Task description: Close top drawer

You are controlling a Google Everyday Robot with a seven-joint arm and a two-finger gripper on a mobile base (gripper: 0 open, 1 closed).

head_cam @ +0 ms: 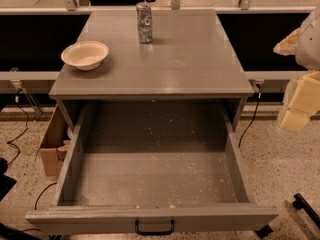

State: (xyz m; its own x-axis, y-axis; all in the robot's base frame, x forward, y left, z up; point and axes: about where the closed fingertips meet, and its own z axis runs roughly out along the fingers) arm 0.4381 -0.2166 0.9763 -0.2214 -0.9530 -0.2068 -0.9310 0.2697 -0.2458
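Observation:
The top drawer (150,217) of a grey cabinet is pulled far out toward the camera. Its inner floor (155,179) is bare apart from scattered crumbs. Its flat grey front runs along the bottom of the view, with a small black handle (155,228) at its centre. My gripper (298,109), pale yellow, hangs at the far right edge, level with the drawer's back right corner. It is to the right of the drawer and apart from it. It holds nothing that I can see.
On the cabinet top (190,59) a cream bowl (85,54) sits at the left and a silver can (144,22) stands at the back centre. A cardboard box (51,144) and cables lie on the floor at the left. A black bar (306,208) is at the lower right.

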